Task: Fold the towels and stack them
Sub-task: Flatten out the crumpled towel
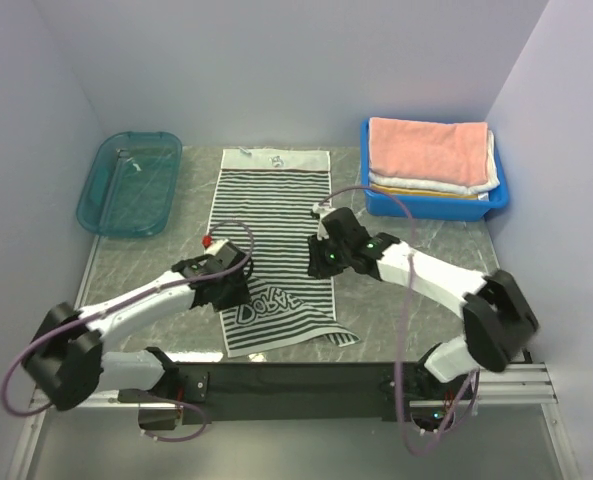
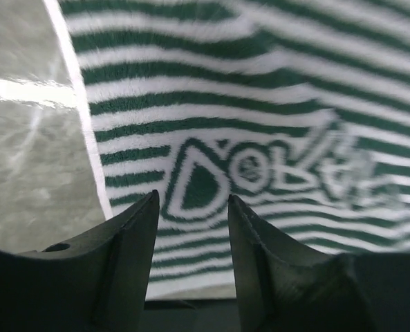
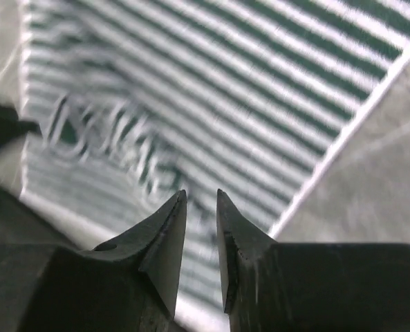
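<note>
The dark-and-white striped towel lies flat along the middle of the table, with lettering near its near end and a crumpled near-right corner. My left gripper hovers over its left edge beside the lettering. In the left wrist view the left gripper stands open above the striped towel, with nothing between the fingers. My right gripper is at the towel's right edge. The right wrist view shows this gripper open by a narrow gap over the stripes, holding nothing. A folded salmon pink towel tops a stack with white and yellowish layers.
The folded stack sits in a blue bin at the back right. A teal tray stands at the back left. Pale lavender walls close in both sides and the back. Both arms' cables loop above the near part of the table.
</note>
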### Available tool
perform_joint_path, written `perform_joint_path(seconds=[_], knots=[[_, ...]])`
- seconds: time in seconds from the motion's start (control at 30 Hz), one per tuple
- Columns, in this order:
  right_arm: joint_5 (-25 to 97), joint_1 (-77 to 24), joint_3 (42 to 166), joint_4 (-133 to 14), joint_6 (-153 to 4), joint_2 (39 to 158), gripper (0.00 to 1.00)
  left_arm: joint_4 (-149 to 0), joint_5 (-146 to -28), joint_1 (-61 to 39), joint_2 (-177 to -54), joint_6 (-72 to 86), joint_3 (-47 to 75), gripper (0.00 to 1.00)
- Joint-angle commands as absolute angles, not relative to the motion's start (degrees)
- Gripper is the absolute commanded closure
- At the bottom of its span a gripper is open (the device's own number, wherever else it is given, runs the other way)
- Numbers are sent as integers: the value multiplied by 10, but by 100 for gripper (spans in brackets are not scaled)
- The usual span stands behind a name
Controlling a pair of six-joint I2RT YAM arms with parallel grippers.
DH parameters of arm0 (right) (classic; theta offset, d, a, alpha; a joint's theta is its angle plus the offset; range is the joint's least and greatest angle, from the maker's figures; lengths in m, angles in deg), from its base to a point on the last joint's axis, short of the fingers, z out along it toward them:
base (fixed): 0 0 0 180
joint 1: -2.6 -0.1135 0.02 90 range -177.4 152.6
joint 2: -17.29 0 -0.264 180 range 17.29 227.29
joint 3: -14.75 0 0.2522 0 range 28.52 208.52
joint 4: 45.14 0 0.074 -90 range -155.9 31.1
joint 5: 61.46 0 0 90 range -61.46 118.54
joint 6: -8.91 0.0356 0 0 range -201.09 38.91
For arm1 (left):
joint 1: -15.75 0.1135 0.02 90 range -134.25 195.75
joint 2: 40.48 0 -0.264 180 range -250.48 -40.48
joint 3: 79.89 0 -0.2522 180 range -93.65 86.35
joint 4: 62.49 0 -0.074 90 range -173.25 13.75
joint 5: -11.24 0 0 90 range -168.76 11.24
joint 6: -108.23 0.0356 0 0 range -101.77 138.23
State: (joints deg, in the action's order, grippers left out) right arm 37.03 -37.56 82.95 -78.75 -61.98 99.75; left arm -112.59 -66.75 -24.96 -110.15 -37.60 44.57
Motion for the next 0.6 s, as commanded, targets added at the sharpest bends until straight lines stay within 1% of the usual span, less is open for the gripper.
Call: perform_joint_path(seconds=[0.0, 0.03, 0.13, 0.23, 0.33, 0.47, 0.57], knots=[[350, -355, 852, -696, -596, 1069, 69, -1028, -727, -249, -1146, -379, 479, 51], [350, -351, 862, -682, -595, 1109, 69, -1027, -730, -249, -1167, -380, 484, 51], [350, -340, 887, -669, -589, 1178, 69, -1051, -741, -251, -1183, -377, 494, 52], [334, -319, 902, -664, -582, 1223, 69, -1082, -747, -262, -1165, -389, 513, 52], [321, -286, 923, -672, -571, 1262, 68, -1103, -763, -268, -1119, -411, 546, 52], [299, -258, 957, -689, -572, 1291, 67, -1102, -794, -272, -1076, -444, 587, 52], [286, -249, 971, -695, -581, 1282, 66, -1113, -811, -276, -1049, -452, 605, 52]])
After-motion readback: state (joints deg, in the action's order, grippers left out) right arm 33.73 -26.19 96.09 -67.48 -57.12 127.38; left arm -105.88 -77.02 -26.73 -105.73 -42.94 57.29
